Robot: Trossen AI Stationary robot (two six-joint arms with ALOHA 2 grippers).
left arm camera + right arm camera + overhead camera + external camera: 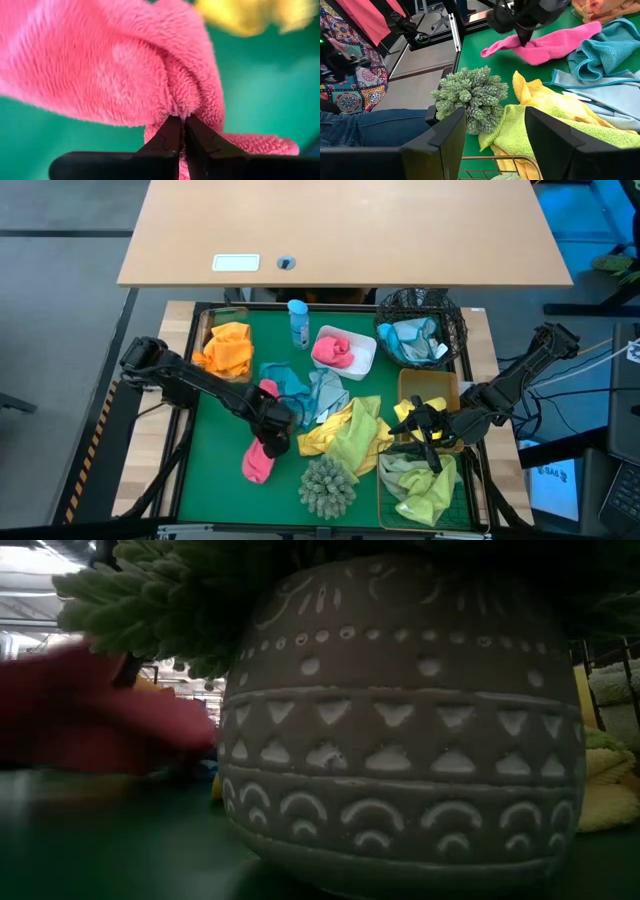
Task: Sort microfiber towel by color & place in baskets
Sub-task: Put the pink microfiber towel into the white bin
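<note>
My left gripper [275,420] stands over the green mat's middle, pointing down, shut on a pink microfiber towel [258,458]. The right wrist view shows the same gripper [523,36] on that pink towel [555,42]. Loose yellow [325,435], pale green [358,442], teal [283,377] and pale blue [328,392] towels lie heaped on the mat beside it. My right gripper [428,428] waits open above the gold baskets at the right, its fingers [437,145] holding nothing. My left gripper pinches a bunched-up fold [181,107] near the middle of the pink towel between its two fingertips. The fingers come from above, pointing down, across the towel's length. The towel drapes away on both sides of the fingers; one end [487,50] lies toward the mat's near edge.
A clear tub holds an orange towel [228,348], a white tub [368,360] a pink one, and a black mesh basket [445,315] teal ones. One gold basket [428,385] holds yellow, another [420,480] pale green. A blue bottle [297,323] and a shaggy potted plant [327,485] stand on the mat.
</note>
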